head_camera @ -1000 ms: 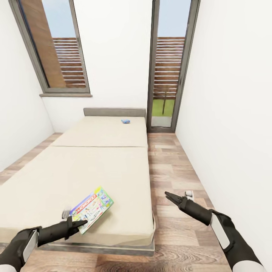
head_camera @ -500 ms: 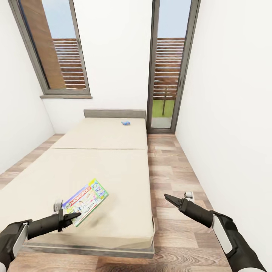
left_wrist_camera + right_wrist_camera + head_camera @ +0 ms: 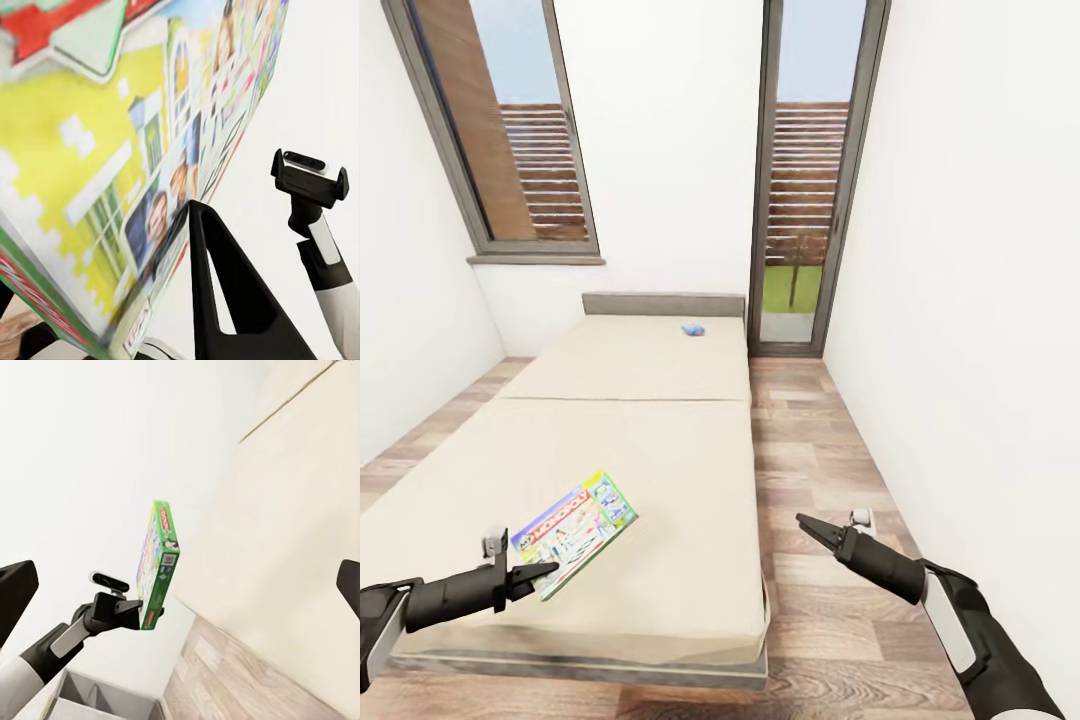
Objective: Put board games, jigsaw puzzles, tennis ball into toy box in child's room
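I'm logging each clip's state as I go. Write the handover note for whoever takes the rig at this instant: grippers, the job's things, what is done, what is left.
Left gripper: shut on the near edge of the Monopoly box, which is lifted clear of the bed; the right wrist view shows the box held on edge in the air.
Right gripper: open, holding nothing, over the wood floor beside the bed.
Small blue lumpy object: lying at the bed's far end, near the headboard.
Done: first board game picked up.
Left: carry the Monopoly box to the toy box, then come back for the other board game on the bed. The table and the rest are out of sight here.
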Controlling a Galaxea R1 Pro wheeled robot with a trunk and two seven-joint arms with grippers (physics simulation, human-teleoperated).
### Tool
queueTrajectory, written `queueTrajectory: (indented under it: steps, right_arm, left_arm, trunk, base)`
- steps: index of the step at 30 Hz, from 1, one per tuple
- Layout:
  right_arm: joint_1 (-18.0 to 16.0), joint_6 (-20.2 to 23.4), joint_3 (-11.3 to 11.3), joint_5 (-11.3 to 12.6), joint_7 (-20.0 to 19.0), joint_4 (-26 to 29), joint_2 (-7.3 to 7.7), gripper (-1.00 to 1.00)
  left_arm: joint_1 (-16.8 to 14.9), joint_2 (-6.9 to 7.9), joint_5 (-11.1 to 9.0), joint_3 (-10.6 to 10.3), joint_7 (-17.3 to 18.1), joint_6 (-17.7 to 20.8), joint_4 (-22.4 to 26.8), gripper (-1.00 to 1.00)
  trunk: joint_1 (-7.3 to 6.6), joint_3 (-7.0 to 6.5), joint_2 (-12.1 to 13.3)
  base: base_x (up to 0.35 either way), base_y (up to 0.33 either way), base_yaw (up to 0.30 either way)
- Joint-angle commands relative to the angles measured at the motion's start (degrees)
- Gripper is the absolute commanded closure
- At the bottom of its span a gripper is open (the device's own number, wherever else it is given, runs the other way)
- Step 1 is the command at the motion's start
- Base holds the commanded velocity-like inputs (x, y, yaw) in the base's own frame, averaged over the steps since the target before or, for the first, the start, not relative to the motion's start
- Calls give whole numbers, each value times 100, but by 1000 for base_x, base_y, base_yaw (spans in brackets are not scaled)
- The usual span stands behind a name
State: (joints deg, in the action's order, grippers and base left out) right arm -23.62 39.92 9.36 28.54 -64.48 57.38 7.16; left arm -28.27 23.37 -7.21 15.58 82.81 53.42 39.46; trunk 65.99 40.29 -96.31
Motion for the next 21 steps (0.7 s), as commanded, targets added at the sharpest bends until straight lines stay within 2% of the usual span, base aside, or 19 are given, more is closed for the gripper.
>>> queueTrajectory:
  steps: [1,7,13,18,21]
  right_arm:
    - [-3,37,1,36,-6,-4,2,-100]
    - [-3,38,7,22,79,-137,-1,-100]
    - [-3,54,46,50,650,-155,19,-100]
    - [-3,59,55,69,730,-156,19,-100]
    - [-3,59,57,71,739,-152,21,-100]
  left_arm:
    - [-2,1,0,0,13,55,0,100]
    - [-3,14,0,-6,13,54,0,100]
    - [-3,26,0,-3,16,48,0,100]
    - [-3,27,0,-2,11,46,0,100]
    - [-3,27,0,-2,10,45,0,100]
  trunk:
    - [-23,-13,39]
    - [-155,-121,280]
    - [-287,-229,520]
    - [-397,-318,721]
    - [-462,-372,841]
  base:
    - [0,0,0]
    - [0,0,0]
    - [0,0,0]
    - [-17,0,0]
    - [-203,0,4]
